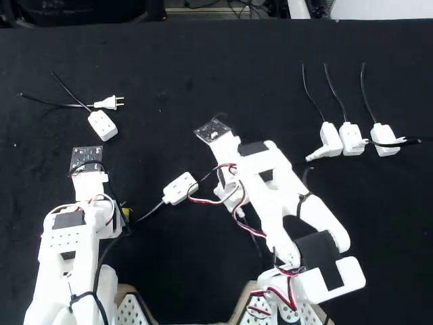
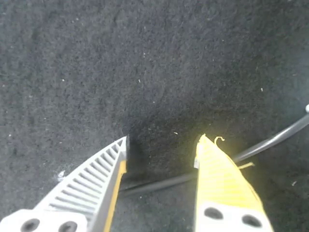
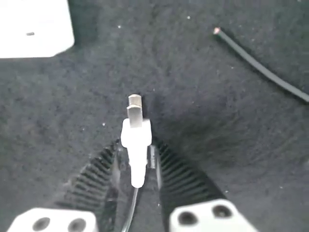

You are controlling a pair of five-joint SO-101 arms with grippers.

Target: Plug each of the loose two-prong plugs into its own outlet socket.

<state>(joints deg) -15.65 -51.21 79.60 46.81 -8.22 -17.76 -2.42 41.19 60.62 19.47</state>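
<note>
My right gripper (image 3: 135,149) is shut on a white two-prong plug (image 3: 136,130), whose metal prongs stick out past the fingertips. A white outlet socket (image 3: 34,21) lies a short way beyond the prongs, apart from them. In the high view this socket (image 1: 179,188) sits mid-table, just left of the right gripper (image 1: 220,179). My left gripper (image 2: 163,142) stands open low over the cloth, and the socket's black cable (image 2: 270,141) runs across between its fingers. Another loose plug (image 1: 108,103) and a free socket (image 1: 103,125) lie at the far left.
Three white sockets (image 1: 351,137) stand in a row at the right, each with a thin black cable running to the back. A black cable end (image 3: 260,63) lies on the cloth beyond the held plug. Black cloth covers the table.
</note>
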